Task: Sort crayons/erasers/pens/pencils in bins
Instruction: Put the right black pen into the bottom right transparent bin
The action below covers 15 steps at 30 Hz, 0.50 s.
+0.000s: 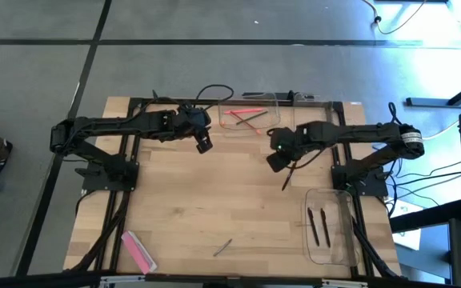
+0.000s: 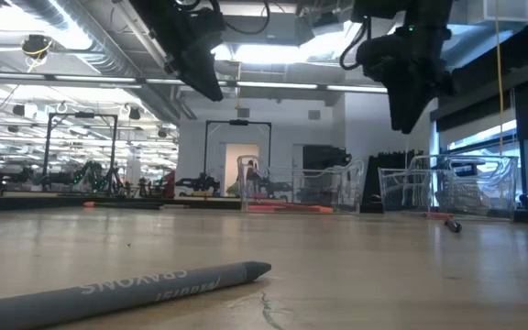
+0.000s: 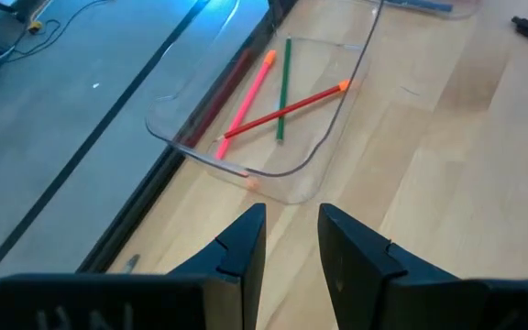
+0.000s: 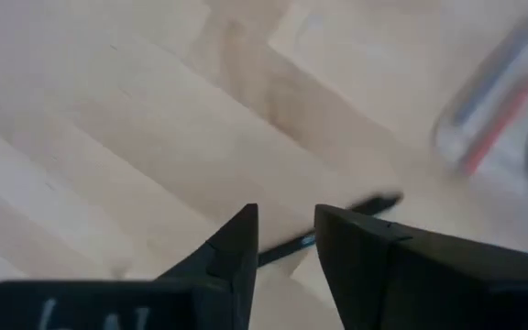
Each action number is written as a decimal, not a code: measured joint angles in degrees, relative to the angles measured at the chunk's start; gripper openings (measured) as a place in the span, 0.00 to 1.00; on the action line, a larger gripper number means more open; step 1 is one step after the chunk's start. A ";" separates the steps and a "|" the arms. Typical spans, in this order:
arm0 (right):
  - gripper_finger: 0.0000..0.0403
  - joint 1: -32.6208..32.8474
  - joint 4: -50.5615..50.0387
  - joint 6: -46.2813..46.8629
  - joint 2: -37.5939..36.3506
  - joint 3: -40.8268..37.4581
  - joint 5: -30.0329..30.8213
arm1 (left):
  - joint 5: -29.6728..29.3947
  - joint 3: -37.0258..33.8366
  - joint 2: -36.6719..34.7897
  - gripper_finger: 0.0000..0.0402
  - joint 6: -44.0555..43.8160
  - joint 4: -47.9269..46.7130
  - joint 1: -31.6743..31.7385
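Step in hand, as I judge it: right arm reaching for a dark pen on the bench. Right claw [image 1: 279, 159] hangs above the bench [image 1: 214, 200] just right of centre. A dark pen [image 1: 289, 176] lies on the bench below it; in the right wrist view the pen [image 4: 337, 225] crosses just beyond the fingertips. Fingers stand narrowly apart; they do not pinch the pen.

Left claw [image 1: 204, 145] hovers left of centre, near the far bin [image 1: 274, 100] at 12 o'clock. Its fingers [image 3: 246, 243] show a narrow gap with nothing between them. That far bin holds thin sticks: red, pink, green.

Right bin [image 1: 314, 254] at 4 o'clock holds two dark pens [image 1: 318, 227]. A third bin I cannot make out clearly.

Still loose on the bench: pink eraser [image 1: 138, 250] at 7 o'clock near the front edge, well apart from every bin; grey crayon [image 1: 223, 248] at 6 o'clock; the dark pen under the right claw.

Next move, my guess: pick up the dark pen, carry it toward 4 o'clock over the right bin and let it go there with the other pens, staying clear of the bin wall. Then eraser and crayon remain.

Writing: the grey crayon [image 2: 126, 289] reads "CRAYONS" upside down in the low view; the smaller line under it is too small to read.
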 joint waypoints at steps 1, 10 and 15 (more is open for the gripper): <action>0.28 0.54 -0.25 2.45 0.02 -0.08 0.02 | 0.02 0.00 0.00 0.23 0.29 0.02 0.00; 0.28 4.57 -0.65 17.53 0.44 -0.05 8.04 | 0.69 0.00 0.00 0.23 4.89 1.11 -0.16; 0.28 5.40 -0.91 22.18 1.09 -0.03 7.76 | 9.19 0.00 0.00 0.23 10.97 1.76 -1.34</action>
